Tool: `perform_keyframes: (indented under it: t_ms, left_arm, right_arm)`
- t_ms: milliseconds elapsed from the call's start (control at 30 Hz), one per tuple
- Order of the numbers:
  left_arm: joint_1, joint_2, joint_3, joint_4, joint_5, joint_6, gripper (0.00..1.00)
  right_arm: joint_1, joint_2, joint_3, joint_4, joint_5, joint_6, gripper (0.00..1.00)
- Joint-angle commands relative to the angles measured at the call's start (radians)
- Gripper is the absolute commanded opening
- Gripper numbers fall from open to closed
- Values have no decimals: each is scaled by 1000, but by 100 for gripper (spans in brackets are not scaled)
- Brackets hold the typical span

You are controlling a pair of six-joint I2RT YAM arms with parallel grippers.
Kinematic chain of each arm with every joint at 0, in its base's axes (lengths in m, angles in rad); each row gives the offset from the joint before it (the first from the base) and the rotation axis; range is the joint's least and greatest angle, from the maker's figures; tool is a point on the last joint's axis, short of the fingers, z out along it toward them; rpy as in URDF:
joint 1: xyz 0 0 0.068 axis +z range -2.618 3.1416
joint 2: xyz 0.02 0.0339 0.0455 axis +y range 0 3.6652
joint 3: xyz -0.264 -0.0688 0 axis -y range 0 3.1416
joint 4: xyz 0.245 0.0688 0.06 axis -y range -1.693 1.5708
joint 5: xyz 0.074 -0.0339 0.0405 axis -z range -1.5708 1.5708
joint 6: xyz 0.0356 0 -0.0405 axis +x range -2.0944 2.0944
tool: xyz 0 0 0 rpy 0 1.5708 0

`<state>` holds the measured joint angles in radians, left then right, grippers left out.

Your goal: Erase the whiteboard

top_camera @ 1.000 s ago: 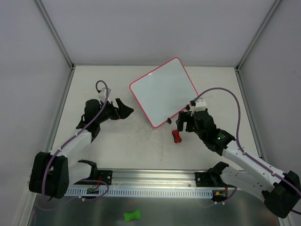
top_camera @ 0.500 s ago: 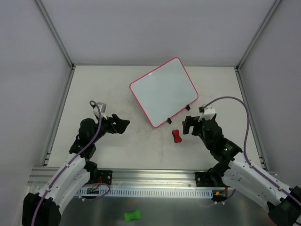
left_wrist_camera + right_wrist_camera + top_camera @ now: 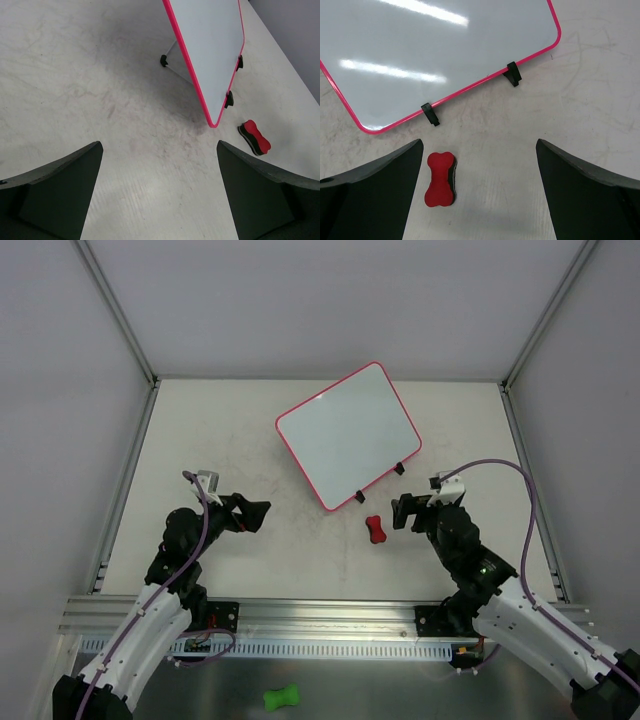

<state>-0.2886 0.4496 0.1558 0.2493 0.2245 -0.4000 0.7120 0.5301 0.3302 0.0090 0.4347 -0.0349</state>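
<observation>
The whiteboard stands propped at a tilt at the table's far middle, with a pink-red frame, two black clips on its near edge and a clean white face. It also shows in the left wrist view and the right wrist view. The red bone-shaped eraser lies on the table just in front of the board. My left gripper is open and empty, left of the board. My right gripper is open and empty, just right of the eraser.
A green bone-shaped piece lies below the metal rail at the near edge. Grey walls with metal posts enclose the table on three sides.
Both arms have drawn back toward the near edge, away from the board. The eraser and the whiteboard have not moved.
</observation>
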Motion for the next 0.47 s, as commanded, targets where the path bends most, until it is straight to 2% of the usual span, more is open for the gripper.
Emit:
perform_keyframes:
  t_ms: [0,433]
  left_arm:
    - [-3,3,-1,39,16,15,99]
    - [-4,18,10,38,29,20,99]
  right_arm:
    - [-3,-18,-5,59,32,-25,99]
    - [-3,-19,-6,46,33,-34,99]
